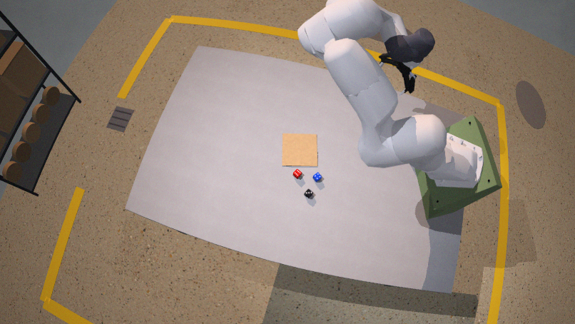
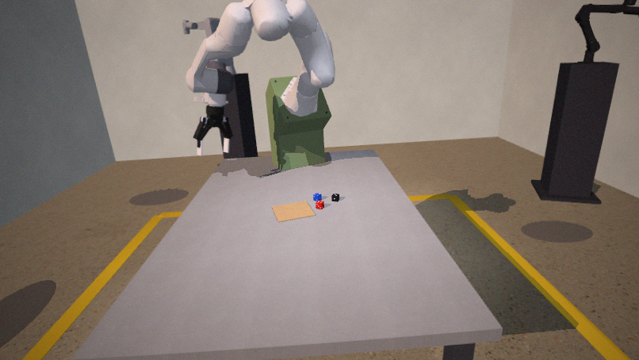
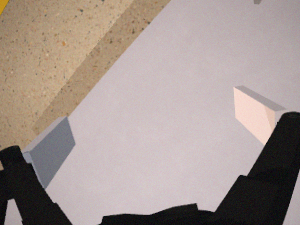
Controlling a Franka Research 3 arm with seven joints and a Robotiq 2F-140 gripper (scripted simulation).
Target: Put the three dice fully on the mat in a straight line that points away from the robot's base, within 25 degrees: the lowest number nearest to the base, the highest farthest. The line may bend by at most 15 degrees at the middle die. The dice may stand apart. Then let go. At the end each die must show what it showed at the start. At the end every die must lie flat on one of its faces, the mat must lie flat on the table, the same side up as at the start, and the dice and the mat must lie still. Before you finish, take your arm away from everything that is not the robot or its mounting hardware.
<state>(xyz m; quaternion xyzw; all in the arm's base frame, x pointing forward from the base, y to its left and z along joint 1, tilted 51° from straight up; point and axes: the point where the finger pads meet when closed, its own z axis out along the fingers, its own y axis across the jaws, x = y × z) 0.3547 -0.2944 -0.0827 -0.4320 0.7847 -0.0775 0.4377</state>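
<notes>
A tan square mat point(image 1: 299, 149) point(image 2: 292, 210) lies flat on the grey table point(image 1: 225, 133) point(image 2: 277, 268). Three dice sit on the table just beside the mat's edge, none on it: a red die point(image 1: 297, 173) point(image 2: 319, 204) closest to the mat, a blue die point(image 1: 317, 176) point(image 2: 316, 197), and a black die point(image 1: 308, 193) point(image 2: 335, 197). My gripper point(image 1: 406, 82) point(image 2: 212, 142) point(image 3: 151, 116) is open and empty. It hangs high near the table's corner by the base, far from the dice. The wrist view shows only bare table and floor between the fingers.
The green base pedestal point(image 1: 454, 189) point(image 2: 297, 134) stands at the table's end. A dark pillar point(image 2: 241, 116) stands behind the gripper. Yellow tape point(image 1: 501, 180) marks the floor around the table. A shelf rack point(image 1: 23, 112) stands far off.
</notes>
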